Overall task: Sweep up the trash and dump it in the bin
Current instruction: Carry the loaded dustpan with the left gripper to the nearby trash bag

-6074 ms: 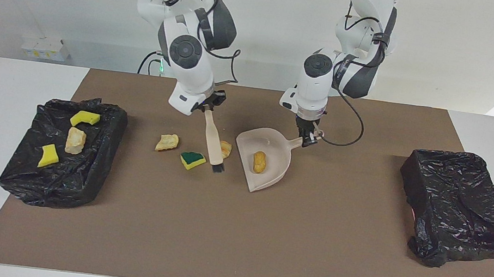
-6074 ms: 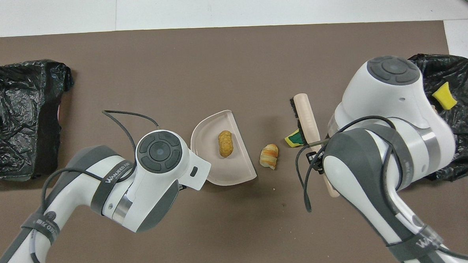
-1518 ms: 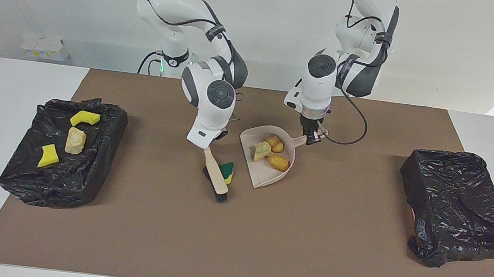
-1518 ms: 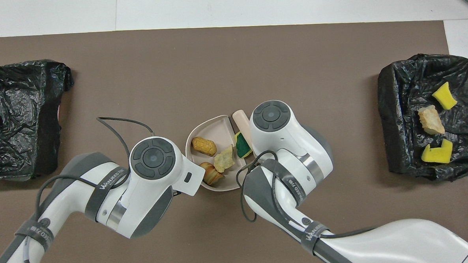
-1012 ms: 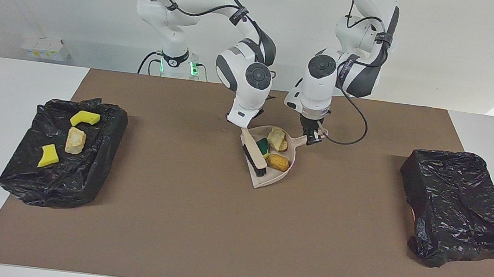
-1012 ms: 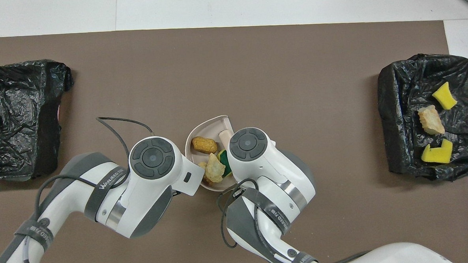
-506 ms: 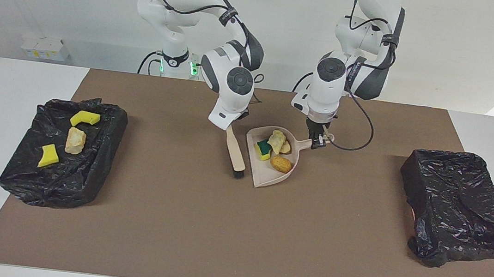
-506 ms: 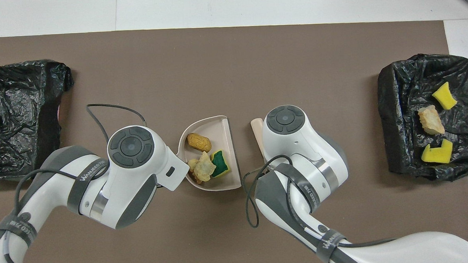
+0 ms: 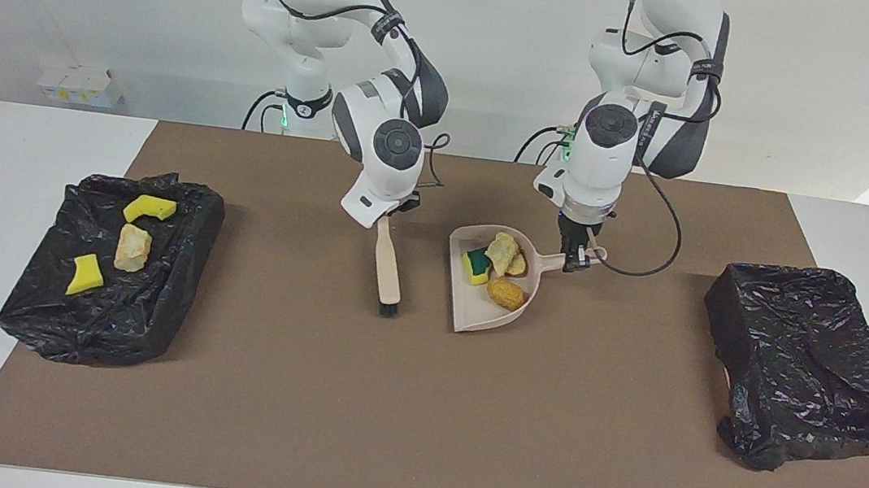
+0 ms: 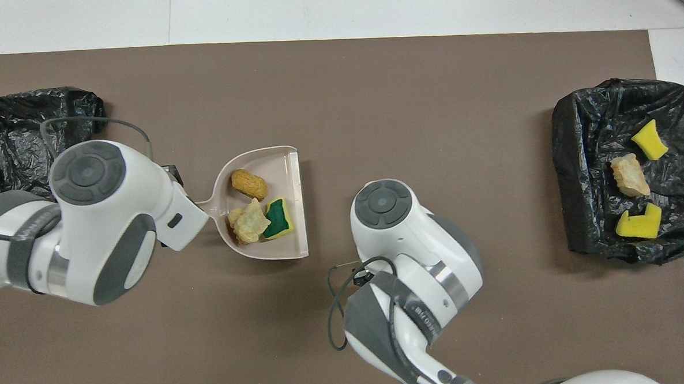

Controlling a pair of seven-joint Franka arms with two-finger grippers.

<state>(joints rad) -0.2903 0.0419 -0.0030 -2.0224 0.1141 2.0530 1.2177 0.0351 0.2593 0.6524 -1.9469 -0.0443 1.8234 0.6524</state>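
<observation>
My left gripper (image 9: 576, 258) is shut on the handle of the beige dustpan (image 9: 479, 315), mid-mat. In the pan (image 10: 286, 246) lies trash: a green-and-yellow sponge scrap (image 9: 477, 264) (image 10: 278, 218), a tan lump (image 9: 501, 248) (image 10: 252, 223) and an orange lump (image 9: 507, 293) (image 10: 249, 184). My right gripper (image 9: 388, 218) is shut on the beige-handled brush (image 9: 388, 267), which hangs bristles-down beside the pan, toward the right arm's end. From overhead, both grippers and the brush are hidden under the arms.
A black-bagged bin (image 9: 106, 321) (image 10: 577, 164) at the right arm's end holds two yellow sponge scraps and a tan lump. A second black-bagged bin (image 9: 806, 360) (image 10: 4, 126) sits at the left arm's end. Brown mat covers the table between them.
The brush has pulled out of the pan and moved toward the right arm's end. My left gripper has carried the dustpan with its trash toward the left arm's end.
</observation>
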